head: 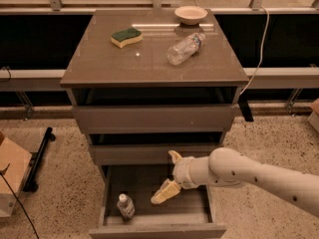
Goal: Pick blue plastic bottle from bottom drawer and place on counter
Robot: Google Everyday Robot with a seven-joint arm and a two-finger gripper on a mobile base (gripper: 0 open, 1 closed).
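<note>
The blue plastic bottle point(125, 205), small with a white cap, stands upright at the front left of the open bottom drawer point(157, 231). My gripper point(169, 176) hangs over the middle of the drawer, to the right of the bottle and apart from it. It is open and empty, with one cream finger pointing up by the middle drawer front and the other point(165, 192) pointing down into the drawer. The counter point(99, 63) is the grey-brown top above the drawers.
On the counter lie a clear ribbed water bottle point(185, 48), a green and yellow sponge point(126, 37) and a tan bowl point(191, 15). The two upper drawers are slightly open. A cardboard box point(10, 176) sits on the floor at left.
</note>
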